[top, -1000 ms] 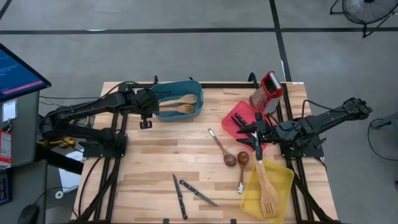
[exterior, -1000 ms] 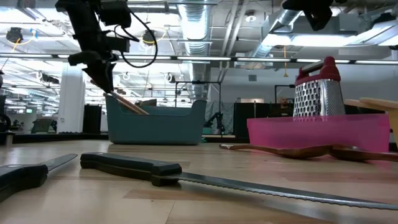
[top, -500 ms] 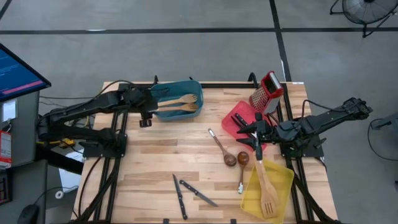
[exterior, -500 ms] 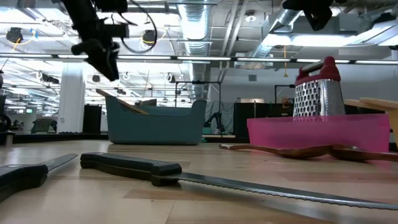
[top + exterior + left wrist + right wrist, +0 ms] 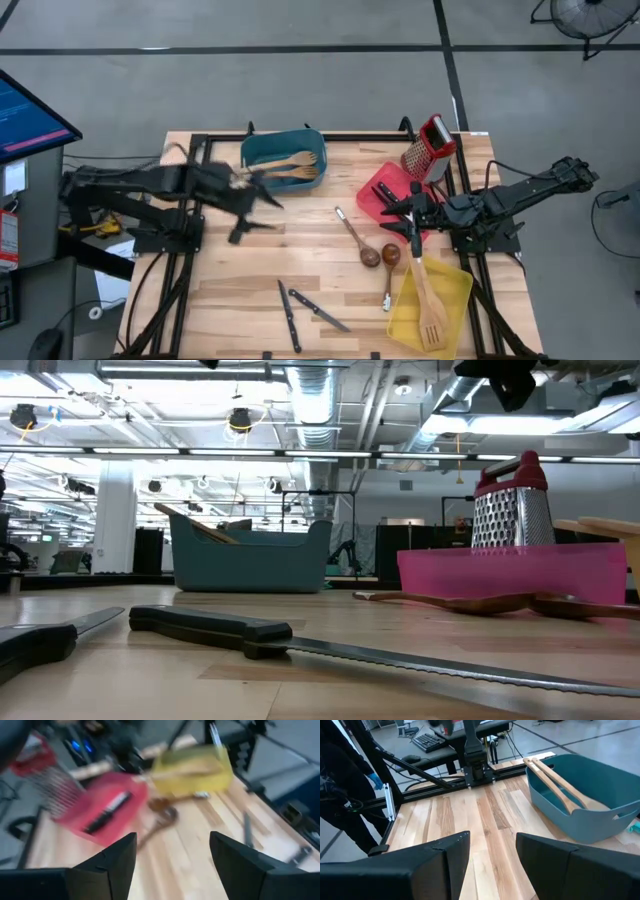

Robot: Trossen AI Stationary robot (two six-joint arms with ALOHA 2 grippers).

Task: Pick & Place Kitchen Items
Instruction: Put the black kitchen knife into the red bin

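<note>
Two pale wooden utensils [image 5: 288, 166] lie in the teal bin [image 5: 262, 150], their handles leaning on its left rim [image 5: 532, 764]. A black-handled knife [image 5: 385, 192] lies in the red bin [image 5: 370, 200], and a wooden slotted turner [image 5: 428, 300] in the yellow bin [image 5: 450, 320]. Two brown-bowled spoons [image 5: 357, 240] and two knives [image 5: 305, 310] lie flat on the table. My left gripper [image 5: 268, 198] hangs open and empty above the table just near of the teal bin; its fingers [image 5: 107, 862] frame bare wood. My right gripper [image 5: 410, 215] waits open and empty by the red bin.
A steel grater [image 5: 430, 148] with a red top stands at the far right behind the red bin. A dark metal frame [image 5: 477, 767] runs along the table's edges. A person's gloved hand [image 5: 376, 781] shows beyond the table's left side. Bare wood lies in the table's left half.
My left gripper has let go of a wooden utensil in the teal bin, risen out of the low view and swung away from the bin toward the table's middle, tipping up toward level. The utensil has settled in the bin, its handle on the rim.
</note>
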